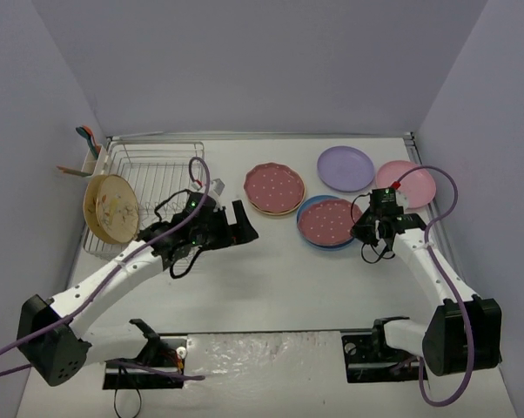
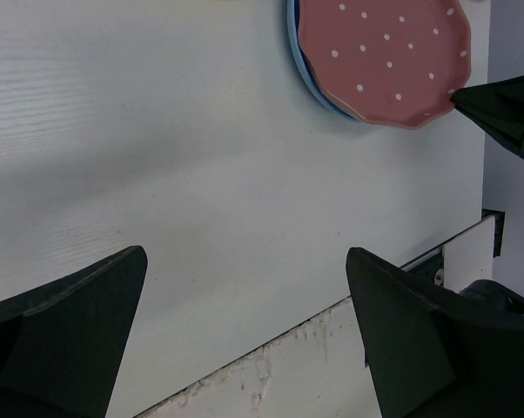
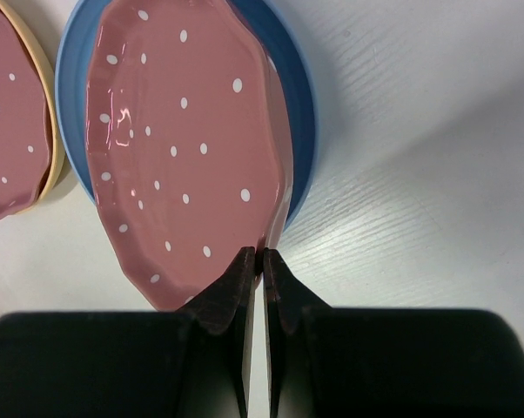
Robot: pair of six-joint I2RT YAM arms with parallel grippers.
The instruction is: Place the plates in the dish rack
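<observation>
My right gripper (image 1: 366, 230) is shut on the right rim of a dark pink speckled plate (image 1: 329, 219) that lies on a blue plate (image 1: 307, 228). The right wrist view shows the closed fingertips (image 3: 260, 261) pinching the pink plate's (image 3: 184, 131) edge over the blue plate (image 3: 302, 113). My left gripper (image 1: 247, 225) is open and empty, well above the bare table; its fingers (image 2: 79, 313) stand wide apart. The silver wire dish rack (image 1: 162, 170) sits at the back left, with a tan floral plate (image 1: 111, 209) upright at its front left corner.
A second dark pink speckled plate (image 1: 274, 186) lies on a cream plate at centre back. A lilac plate (image 1: 345, 167) and a light pink plate (image 1: 410, 183) lie at the back right. A white caddy (image 1: 90, 161) hangs on the rack's left side. Walls enclose the table.
</observation>
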